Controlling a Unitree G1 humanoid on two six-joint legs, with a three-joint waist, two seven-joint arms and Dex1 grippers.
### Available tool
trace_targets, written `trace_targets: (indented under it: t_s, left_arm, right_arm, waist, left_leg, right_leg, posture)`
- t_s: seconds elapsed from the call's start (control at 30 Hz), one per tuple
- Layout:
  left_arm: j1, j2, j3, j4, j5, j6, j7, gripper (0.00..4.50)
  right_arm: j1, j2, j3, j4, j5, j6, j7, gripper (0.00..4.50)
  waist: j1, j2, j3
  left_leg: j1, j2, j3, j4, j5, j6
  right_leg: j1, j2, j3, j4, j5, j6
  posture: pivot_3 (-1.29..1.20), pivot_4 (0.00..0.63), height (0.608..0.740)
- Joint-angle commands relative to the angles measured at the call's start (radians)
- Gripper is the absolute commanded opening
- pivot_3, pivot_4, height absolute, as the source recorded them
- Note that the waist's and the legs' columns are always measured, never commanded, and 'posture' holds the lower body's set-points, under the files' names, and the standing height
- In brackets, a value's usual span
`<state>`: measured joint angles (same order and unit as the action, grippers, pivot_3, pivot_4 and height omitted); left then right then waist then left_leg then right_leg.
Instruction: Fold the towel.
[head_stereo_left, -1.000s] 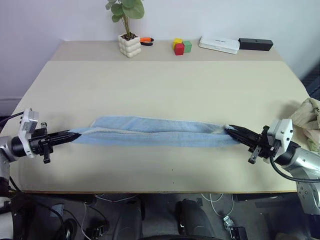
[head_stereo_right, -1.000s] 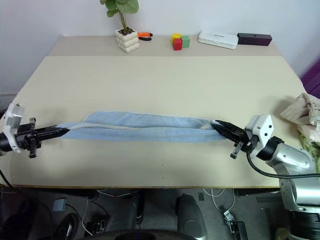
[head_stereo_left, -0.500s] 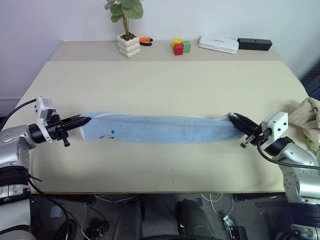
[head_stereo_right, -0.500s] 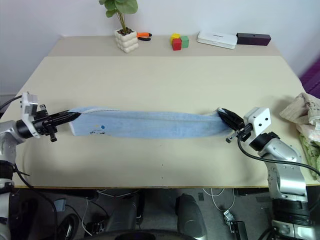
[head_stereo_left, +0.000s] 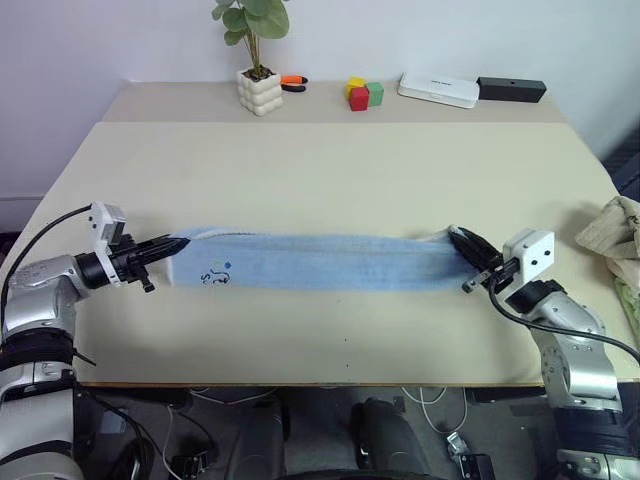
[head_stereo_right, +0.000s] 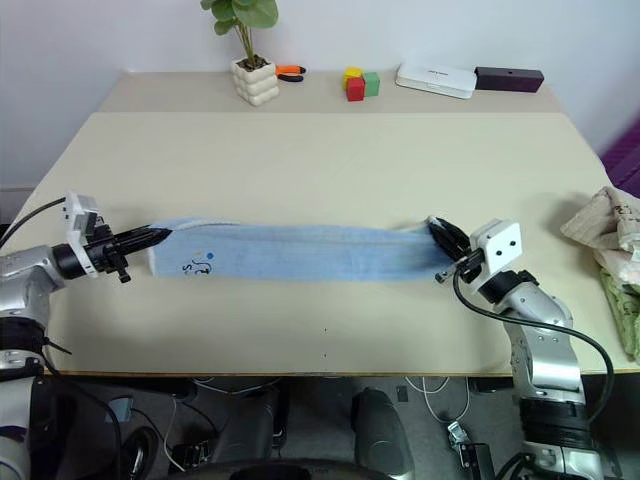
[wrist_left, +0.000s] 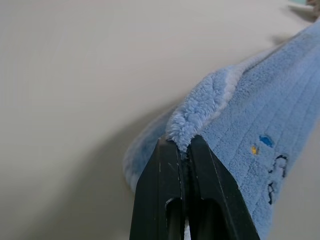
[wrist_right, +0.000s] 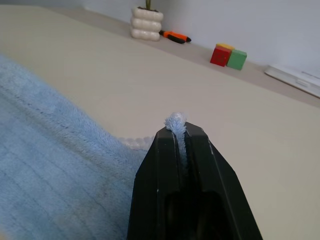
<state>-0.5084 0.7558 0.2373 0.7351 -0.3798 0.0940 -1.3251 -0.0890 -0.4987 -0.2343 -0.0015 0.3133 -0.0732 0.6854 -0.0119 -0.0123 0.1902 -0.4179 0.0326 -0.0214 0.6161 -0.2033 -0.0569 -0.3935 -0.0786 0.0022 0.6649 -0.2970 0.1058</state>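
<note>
The light blue towel (head_stereo_left: 320, 262) stretches as a long flat band across the near part of the beige table (head_stereo_left: 330, 170), with a small dark embroidered mark (head_stereo_left: 214, 275) near its left end. My left gripper (head_stereo_left: 178, 243) is shut on the towel's left corner, and the left wrist view shows the hem (wrist_left: 186, 131) pinched between the black fingers (wrist_left: 160, 185). At the other end my right gripper (head_stereo_left: 456, 238) is shut on the right corner, a tuft of towel (wrist_right: 176, 121) sticking out between its fingers (wrist_right: 200, 165).
Along the far edge stand a potted plant (head_stereo_left: 257, 70), an orange tool (head_stereo_left: 293, 81), coloured blocks (head_stereo_left: 364, 94), a white box (head_stereo_left: 438, 89) and a black box (head_stereo_left: 511, 89). A crumpled beige patterned cloth (head_stereo_left: 618, 232) lies at the table's right edge.
Both grippers carried the towel's ends forward and lower over the table. The twisted band opened into a flat strip, and the embroidered mark came into sight.
</note>
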Motion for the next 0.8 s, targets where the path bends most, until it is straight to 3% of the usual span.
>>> trace_targets:
  t_s: [0.03, 0.53, 0.67, 0.73, 0.8]
  left_arm:
    - [-0.017, -0.004, -0.002, 0.024, 0.015, -0.008, 0.023, 0.00]
    - [-0.054, -0.040, -0.019, 0.096, 0.045, 0.010, 0.085, 0.00]
    - [-0.077, -0.043, -0.013, 0.123, 0.019, 0.101, 0.047, 0.00]
    - [-0.083, -0.044, -0.008, 0.118, 0.014, 0.112, 0.038, 0.62]
    - [-0.083, -0.047, -0.004, 0.104, 0.012, 0.115, 0.034, 1.46]
  right_arm:
    - [-0.027, -0.001, -0.007, 0.014, -0.017, -0.032, -0.019, 0.08]
    - [-0.057, 0.000, 0.020, 0.076, -0.070, -0.044, -0.062, 0.08]
    - [-0.054, 0.008, 0.030, 0.075, -0.045, 0.004, -0.046, 0.08]
    - [-0.047, 0.023, 0.011, 0.043, 0.077, 0.086, 0.011, 0.00]
    - [-0.060, 0.022, 0.009, 0.052, 0.082, 0.101, 0.008, 0.65]
  waist:
    - [0.000, 0.000, 0.000]
    - [-0.001, 0.000, 0.000]
    - [-0.002, 0.000, 0.000]
    - [-0.002, 0.000, 0.000]
    - [-0.002, 0.000, 0.000]
  left_leg:
    - [0.000, 0.000, 0.000, 0.000, 0.000, 0.000]
    - [0.000, 0.000, 0.000, 0.000, 0.000, 0.000]
    - [0.000, 0.000, 0.000, 0.000, 0.000, 0.000]
    - [0.000, 0.000, 0.000, 0.000, 0.000, 0.000]
    - [0.000, 0.000, 0.000, 0.000, 0.000, 0.000]
  right_leg:
    - [0.000, 0.000, 0.000, 0.000, 0.000, 0.000]
    - [0.000, 0.000, 0.000, 0.000, 0.000, 0.000]
    - [0.000, 0.000, 0.000, 0.000, 0.000, 0.000]
    - [0.000, 0.000, 0.000, 0.000, 0.000, 0.000]
    - [0.000, 0.000, 0.000, 0.000, 0.000, 0.000]
  posture:
    - [0.00, 0.150, 0.740]
    - [0.00, 0.150, 0.740]
    - [0.00, 0.150, 0.740]
    - [0.00, 0.150, 0.740]
    - [0.00, 0.150, 0.740]
